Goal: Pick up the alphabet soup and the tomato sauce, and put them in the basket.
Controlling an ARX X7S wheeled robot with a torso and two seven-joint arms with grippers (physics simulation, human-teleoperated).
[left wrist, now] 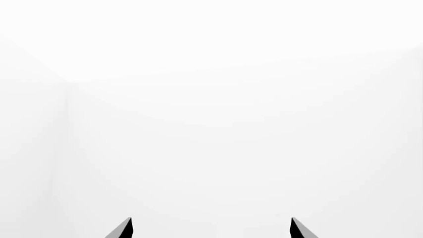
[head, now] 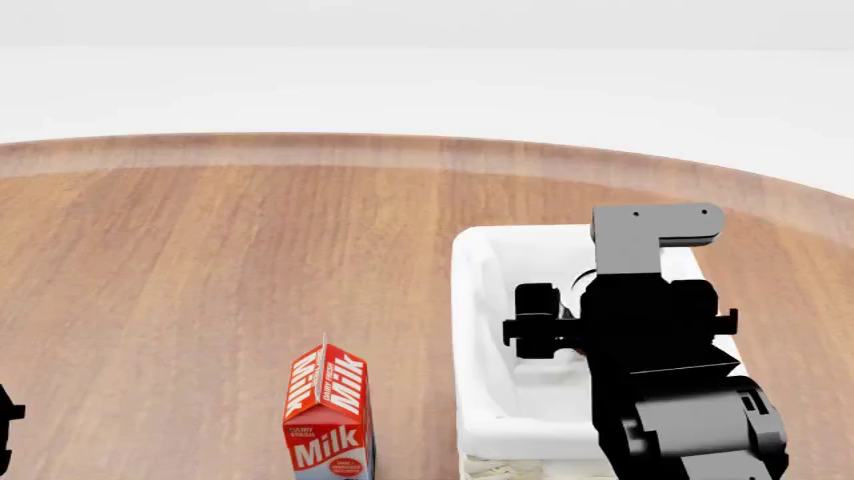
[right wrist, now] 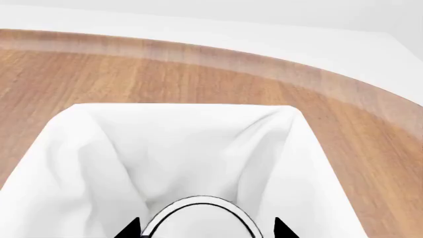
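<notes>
Hovering the right gripper (right wrist: 203, 229) over the basket (head: 470, 300), I held a silver-topped can (right wrist: 198, 215) between its fingers above the white lining so it would drop inside; I couldn't tell which can. My left gripper (left wrist: 210, 229) idled, fingers apart and empty.

Table (head: 200, 260): wood-grain top with a curved far edge. Resting on it: basket (head: 470, 330), white cloth lining folded over the rim, woven base just visible at the near edge; milk carton (head: 327, 420), red and white, upright, just left of the basket, apparently not touching.
</notes>
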